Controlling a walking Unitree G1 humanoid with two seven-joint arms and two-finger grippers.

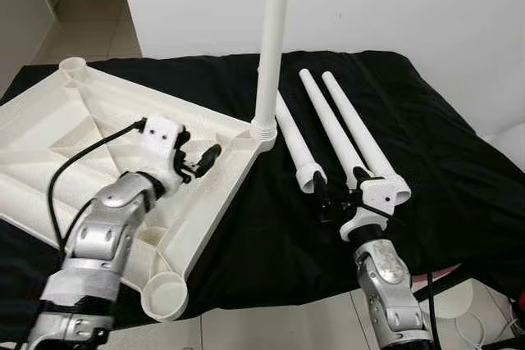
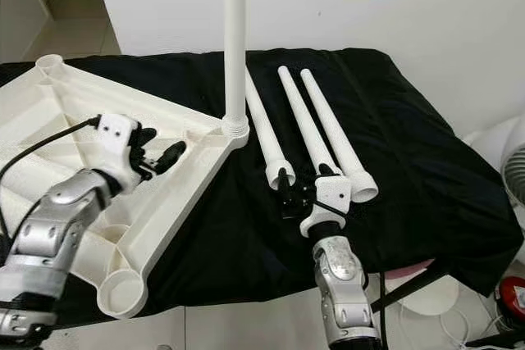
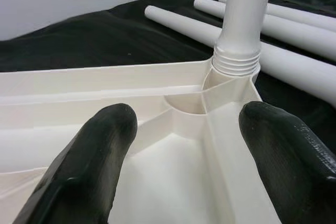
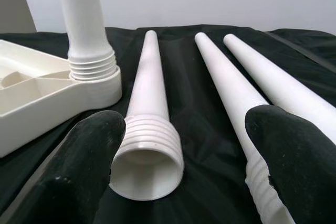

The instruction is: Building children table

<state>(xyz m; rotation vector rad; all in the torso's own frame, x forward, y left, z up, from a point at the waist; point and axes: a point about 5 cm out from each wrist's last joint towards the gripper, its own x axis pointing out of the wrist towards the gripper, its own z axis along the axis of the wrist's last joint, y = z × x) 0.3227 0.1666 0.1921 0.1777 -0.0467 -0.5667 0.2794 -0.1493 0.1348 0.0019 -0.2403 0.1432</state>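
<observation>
A big black cloth (image 1: 426, 161) covers the surface, w/ folds and wrinkles, hanging down at the front edge. Behind it is a plain white wall (image 1: 426, 6). A pale tiled floor (image 1: 90, 30) runs off at the far left & also shows below the cloth's front edge. On the floor at the right: a white round fan (image 2: 515, 174), a small red thing (image 2: 513, 297) & thin white cords (image 2: 459, 329).

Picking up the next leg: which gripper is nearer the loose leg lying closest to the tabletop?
Right. The right gripper hovers open just before that leg's threaded end; the left gripper is open over the upturned tabletop.
</observation>
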